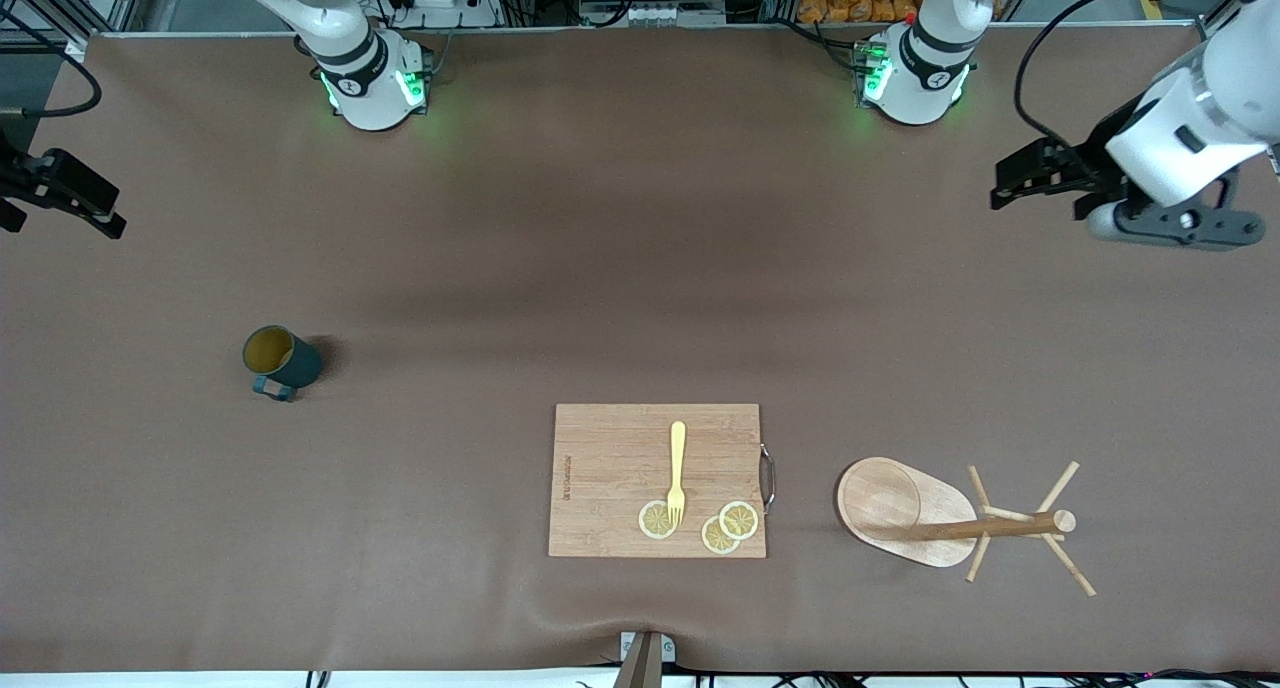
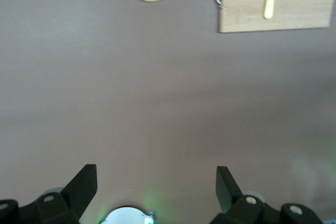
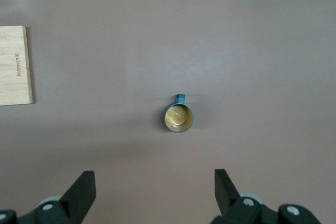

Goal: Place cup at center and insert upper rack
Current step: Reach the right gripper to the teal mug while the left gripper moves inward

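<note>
I see the cup (image 1: pixel 280 360) standing upright on the brown table (image 1: pixel 640 268) toward the right arm's end, its handle turned toward the front camera and its yellowish inside showing. It stands alone, well apart from everything else. The upper rack (image 1: pixel 940 516), a wooden mug tree, stands upright toward the left arm's end of the table, its oval base flat on the table and its pole pointing straight up with the thin pegs splayed at the tip. Between them, nearer the rack, lies a wooden cutting board (image 1: pixel 657 480) with a metal handle on the edge that faces the rack. On it rest a yellow fork (image 1: pixel 677 473) and three lemon slices (image 1: pixel 728 528); the fork's tines overlap one slice.

My left hand (image 1: pixel 1040 180) hangs over bare table at the left arm's end, fingers spread wide, holding nothing. My right hand (image 1: pixel 62 193) hangs over the table's edge at the right arm's end, also wide open and empty. The left arm is moving; the right arm waits.
</note>
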Robot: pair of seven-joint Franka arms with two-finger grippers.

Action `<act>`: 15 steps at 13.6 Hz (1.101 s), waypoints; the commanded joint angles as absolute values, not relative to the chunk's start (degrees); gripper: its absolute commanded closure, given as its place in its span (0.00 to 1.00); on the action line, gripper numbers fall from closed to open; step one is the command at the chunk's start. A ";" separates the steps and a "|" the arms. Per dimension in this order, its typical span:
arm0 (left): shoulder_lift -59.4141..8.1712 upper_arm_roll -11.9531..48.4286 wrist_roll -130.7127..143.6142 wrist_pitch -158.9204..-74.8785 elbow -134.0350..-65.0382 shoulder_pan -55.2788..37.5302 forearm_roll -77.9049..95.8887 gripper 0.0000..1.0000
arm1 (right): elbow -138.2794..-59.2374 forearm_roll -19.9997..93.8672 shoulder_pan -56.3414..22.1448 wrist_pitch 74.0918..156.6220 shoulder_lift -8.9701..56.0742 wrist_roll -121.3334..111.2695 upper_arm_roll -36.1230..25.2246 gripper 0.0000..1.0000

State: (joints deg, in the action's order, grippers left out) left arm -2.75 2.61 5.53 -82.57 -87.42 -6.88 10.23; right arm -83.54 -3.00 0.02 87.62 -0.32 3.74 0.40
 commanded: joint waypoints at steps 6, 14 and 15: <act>-8.69 9.14 5.89 -81.83 -87.28 -6.94 14.94 0.00 | -82.71 -2.55 -0.17 87.36 0.44 3.87 0.79 0.00; -11.95 9.23 10.80 -85.94 -86.92 -8.35 15.91 0.00 | -82.44 -3.25 0.00 88.24 5.26 3.16 0.97 0.00; -13.52 9.14 11.68 -86.39 -86.40 -9.05 15.91 0.00 | -82.44 -2.90 0.35 88.85 6.06 3.16 0.97 0.00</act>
State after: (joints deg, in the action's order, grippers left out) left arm -11.49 8.95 9.55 -85.13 -87.62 -8.24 15.50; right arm -83.57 -3.03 -0.14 88.55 4.15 3.69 0.91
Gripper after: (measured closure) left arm 0.000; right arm 0.000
